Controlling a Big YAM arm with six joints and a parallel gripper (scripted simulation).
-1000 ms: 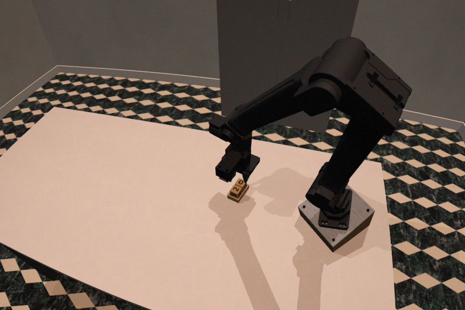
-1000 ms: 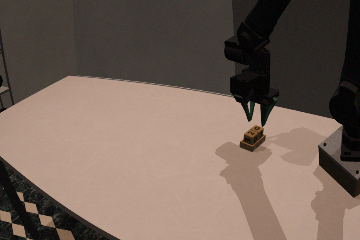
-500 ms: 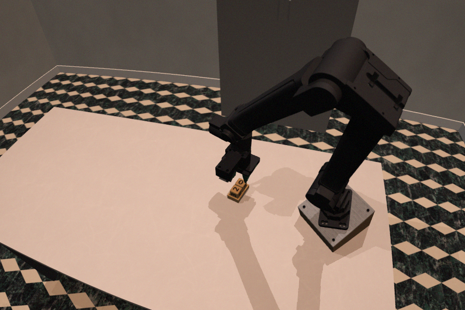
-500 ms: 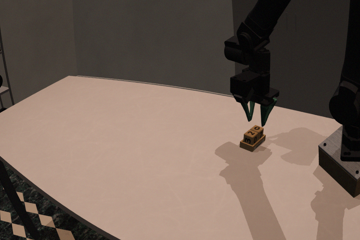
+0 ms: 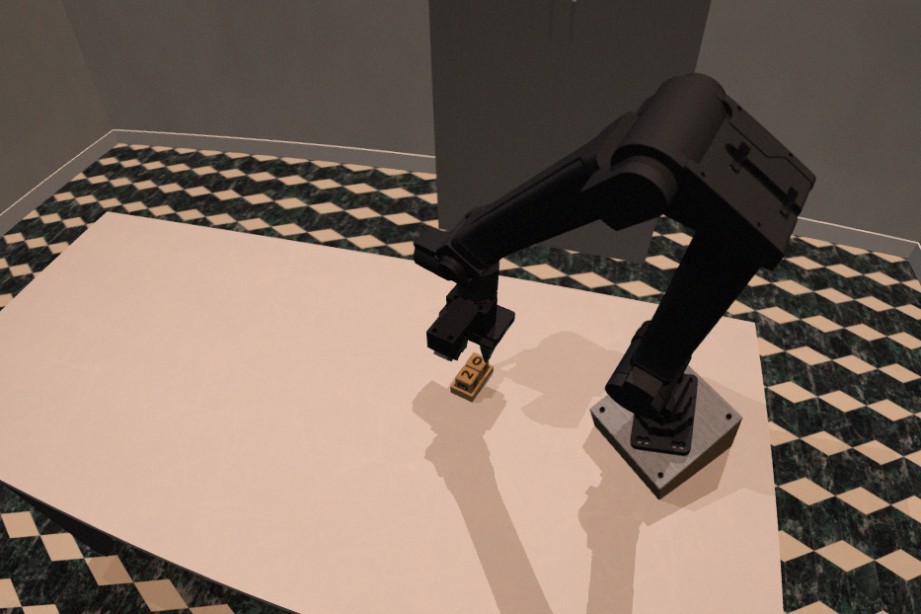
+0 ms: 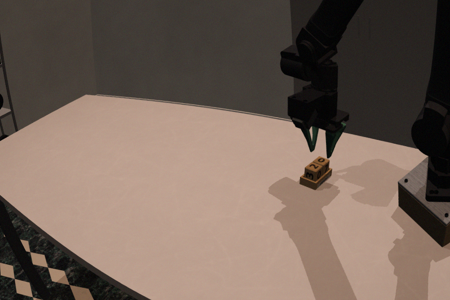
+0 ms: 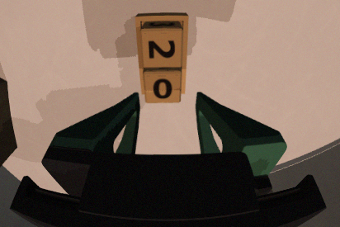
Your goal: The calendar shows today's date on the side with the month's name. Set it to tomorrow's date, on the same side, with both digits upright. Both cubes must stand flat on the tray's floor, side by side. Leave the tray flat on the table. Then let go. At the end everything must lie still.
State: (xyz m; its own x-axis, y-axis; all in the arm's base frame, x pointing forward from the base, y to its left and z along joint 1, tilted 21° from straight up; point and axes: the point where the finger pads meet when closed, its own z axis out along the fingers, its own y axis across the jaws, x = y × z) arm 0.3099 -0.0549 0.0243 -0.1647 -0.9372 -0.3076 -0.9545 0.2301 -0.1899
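Wrist view: pincer (image 7: pixel 165 112) half apart, holding nothing, above near cube (image 7: pixel 162 86) marked 0; tray (image 7: pixel 162 18) long axis runs straight up frame, far cube (image 7: pixel 162 48) marked 2 beyond.

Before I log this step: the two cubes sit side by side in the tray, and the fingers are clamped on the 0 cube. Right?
Not quite. The fingers hang apart above the 0 cube, touching nothing, as the exterior view shows. Both cubes do sit side by side in the tray.
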